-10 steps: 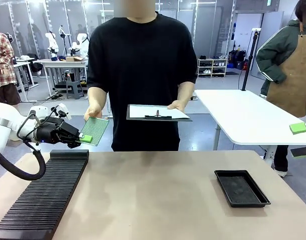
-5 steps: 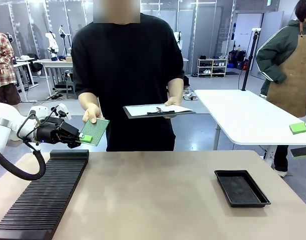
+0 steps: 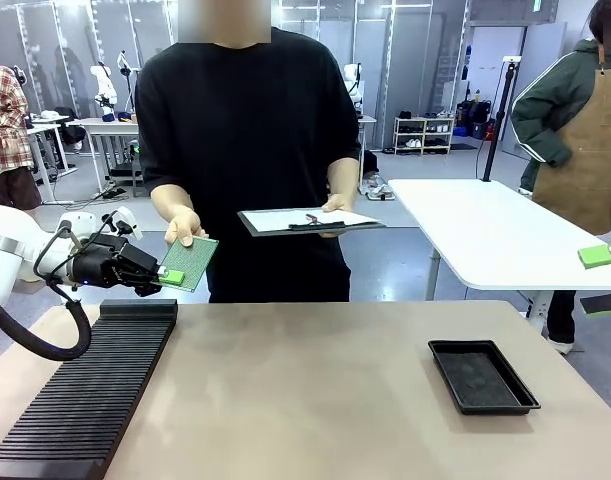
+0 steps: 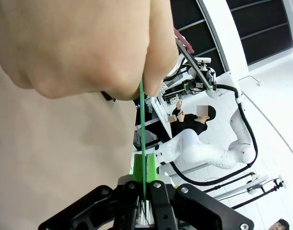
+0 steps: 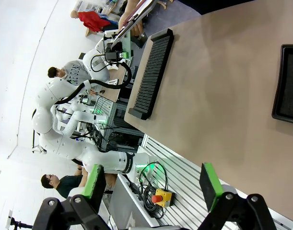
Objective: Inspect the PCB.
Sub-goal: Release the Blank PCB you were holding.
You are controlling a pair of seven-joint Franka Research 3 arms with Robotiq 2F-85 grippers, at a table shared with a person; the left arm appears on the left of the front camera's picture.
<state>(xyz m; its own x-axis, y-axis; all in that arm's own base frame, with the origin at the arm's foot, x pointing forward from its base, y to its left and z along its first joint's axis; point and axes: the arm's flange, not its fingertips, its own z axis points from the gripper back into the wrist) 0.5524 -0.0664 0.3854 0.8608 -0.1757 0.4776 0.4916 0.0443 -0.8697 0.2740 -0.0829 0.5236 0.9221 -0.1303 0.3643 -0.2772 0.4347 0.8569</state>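
now, at the left, the left tool (image 3: 163,275) has its pads pressed on either face of the pcb (image 3: 193,260), pinching its near end. the pcb is in the air just past the far left corner of the surface (image 3: 305,400), beyond the far end of the rack (image 3: 85,385) and touching neither. the person's hand (image 3: 183,226) grips its far end, so it is held from both ends at once. further right, the other hand (image 3: 335,205) carries a clipboard (image 3: 307,221), about level and well apart from the pcb. a tray (image 3: 482,376) lies near the right edge of the surface. the right tool (image 5: 151,184) hangs high over the surface, fingers spread wide with nothing between them.

the risk, as i judge it, sits in the shared hold. if the hand pulls while the pads clamp, the thin pcb may bend or slip askew. if the pads let go before the hand's grip is firm, it could drop past the far edge to the floor. a one-handed pinch at one end makes that grip the weaker one.

the pcb lies tilted, dotted face up, far end higher. its long axis seems to run from the tool away and up to the hand, straight along the fingers; the left wrist view has it edge-on.
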